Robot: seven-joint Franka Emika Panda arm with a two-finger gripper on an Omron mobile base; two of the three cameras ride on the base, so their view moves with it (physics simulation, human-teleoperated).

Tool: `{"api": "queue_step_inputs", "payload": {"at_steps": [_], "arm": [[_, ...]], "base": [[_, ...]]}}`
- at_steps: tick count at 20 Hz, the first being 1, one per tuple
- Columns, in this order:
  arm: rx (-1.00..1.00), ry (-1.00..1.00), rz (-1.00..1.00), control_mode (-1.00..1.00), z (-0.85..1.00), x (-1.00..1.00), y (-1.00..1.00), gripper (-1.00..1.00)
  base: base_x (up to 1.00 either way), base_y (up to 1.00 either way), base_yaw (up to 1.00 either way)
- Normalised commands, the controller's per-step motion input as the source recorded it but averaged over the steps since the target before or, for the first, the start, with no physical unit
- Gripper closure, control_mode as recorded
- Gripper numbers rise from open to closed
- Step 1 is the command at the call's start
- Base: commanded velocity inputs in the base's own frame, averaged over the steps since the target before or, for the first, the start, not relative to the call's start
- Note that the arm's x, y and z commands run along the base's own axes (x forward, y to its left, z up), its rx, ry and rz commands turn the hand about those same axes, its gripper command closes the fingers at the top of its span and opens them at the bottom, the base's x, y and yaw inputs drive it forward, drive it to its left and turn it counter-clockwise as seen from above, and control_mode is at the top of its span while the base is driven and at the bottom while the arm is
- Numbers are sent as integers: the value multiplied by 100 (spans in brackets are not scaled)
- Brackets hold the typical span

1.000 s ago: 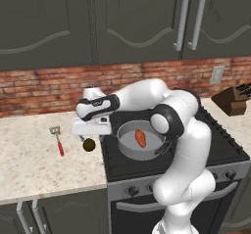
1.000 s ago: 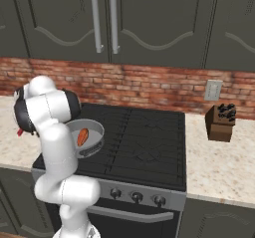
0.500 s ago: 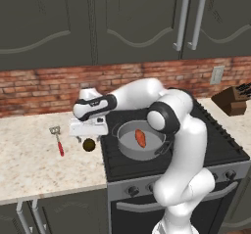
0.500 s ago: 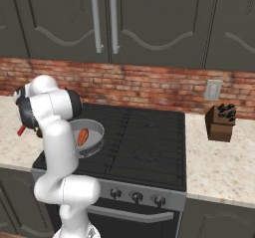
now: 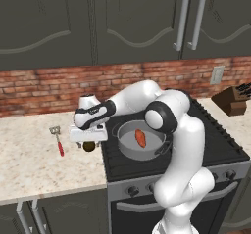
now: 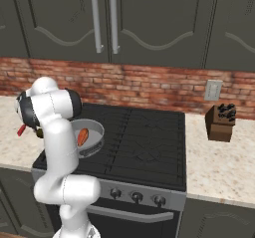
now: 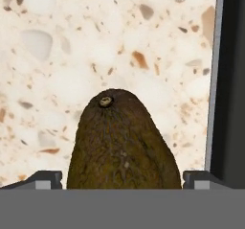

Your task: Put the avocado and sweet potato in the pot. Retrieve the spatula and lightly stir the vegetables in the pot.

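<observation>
avocado (image 7: 123,144) base cut off below, claw (image 7: 122,180) tips barely visible — grip unclear

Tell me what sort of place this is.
A rendered home kitchen, by the look of it: a black stove with knobs set between speckled stone counters, a red brick backsplash, dark cabinets above, and a knife block on the counter.

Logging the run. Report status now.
Gripper open, straddling avocado on counter. Sweet potato in pot. Spatula untouched. Nothing blocking.
</observation>
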Motion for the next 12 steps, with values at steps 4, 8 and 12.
{"api": "queue_step_inputs", "payload": {"at_steps": [4, 8, 12], "arm": [[0, 0, 0, -100, 0, 0, 0, -100], [0, 0, 0, -100, 0, 0, 0, 100], [0, 0, 0, -100, 0, 0, 0, 100]], "base": [[0, 0, 0], [0, 0, 0], [0, 0, 0]]}}
